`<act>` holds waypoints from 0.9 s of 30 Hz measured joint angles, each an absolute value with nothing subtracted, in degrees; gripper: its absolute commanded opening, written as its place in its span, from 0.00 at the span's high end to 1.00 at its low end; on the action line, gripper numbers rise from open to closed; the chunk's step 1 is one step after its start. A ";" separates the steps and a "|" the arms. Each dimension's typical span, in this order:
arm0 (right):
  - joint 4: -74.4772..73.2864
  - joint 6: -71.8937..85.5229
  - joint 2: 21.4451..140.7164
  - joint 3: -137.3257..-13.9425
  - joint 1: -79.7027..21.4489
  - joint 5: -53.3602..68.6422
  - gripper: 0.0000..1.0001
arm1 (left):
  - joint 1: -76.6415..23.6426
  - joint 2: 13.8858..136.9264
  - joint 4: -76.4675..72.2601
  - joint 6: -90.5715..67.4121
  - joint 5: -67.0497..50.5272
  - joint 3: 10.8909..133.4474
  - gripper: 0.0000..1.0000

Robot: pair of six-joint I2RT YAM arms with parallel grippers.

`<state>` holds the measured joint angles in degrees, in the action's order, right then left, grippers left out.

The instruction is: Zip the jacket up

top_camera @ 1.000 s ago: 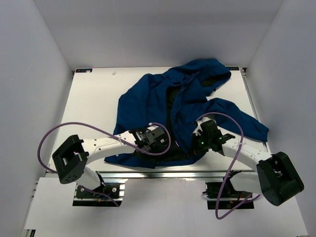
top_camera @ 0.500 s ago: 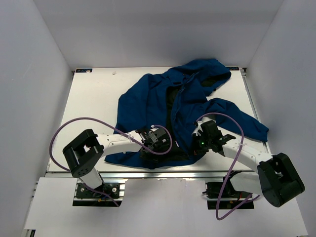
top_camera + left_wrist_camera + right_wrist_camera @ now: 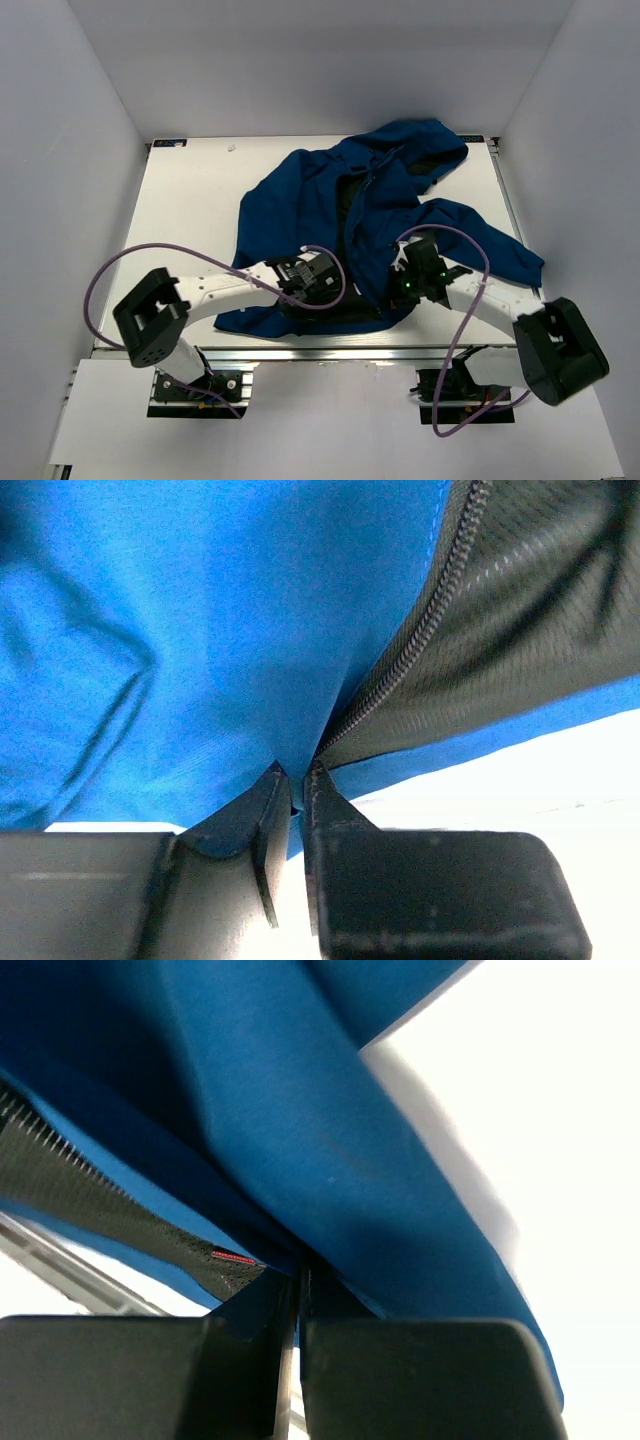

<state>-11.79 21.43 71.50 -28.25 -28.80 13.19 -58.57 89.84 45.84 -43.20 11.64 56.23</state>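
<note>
The dark blue jacket (image 3: 300, 200) lies open and crumpled on the white table (image 3: 190, 210), hood at the far right and black lining showing down its middle. My left gripper (image 3: 328, 292) sits at the near hem. In the left wrist view it (image 3: 293, 780) is shut on blue fabric (image 3: 220, 630) right beside the lower end of the dark zipper teeth (image 3: 430, 620). My right gripper (image 3: 398, 290) holds the other front edge. In the right wrist view it (image 3: 298, 1272) is shut on the blue hem (image 3: 300, 1130), with zipper teeth (image 3: 50, 1135) running off to the left.
The jacket's right sleeve (image 3: 490, 245) spreads toward the table's right edge. White walls enclose the table on three sides. A metal rail (image 3: 330, 352) runs along the near edge under the hem. Purple cables (image 3: 130, 265) loop over both arms.
My left gripper's jaws have closed onto the jacket's hem beside the zipper, and the left arm's elbow has swung about. The right gripper has stayed shut on its edge.
</note>
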 measured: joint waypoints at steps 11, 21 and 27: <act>-9.30 23.79 91.13 -44.80 -26.20 12.69 1.00 | -58.43 80.62 57.52 -44.34 15.68 57.60 0.75; -9.56 24.58 102.13 -57.98 -25.47 10.26 1.00 | -58.28 76.20 54.83 -43.90 11.60 56.27 0.91; -10.15 25.39 104.95 -61.89 -23.73 9.50 1.00 | -58.24 78.50 42.59 -43.33 3.07 50.89 0.86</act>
<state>-10.15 25.39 104.95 -61.89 -23.73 9.50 -58.24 78.50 42.59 -43.33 3.07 50.89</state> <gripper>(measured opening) 0.012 0.135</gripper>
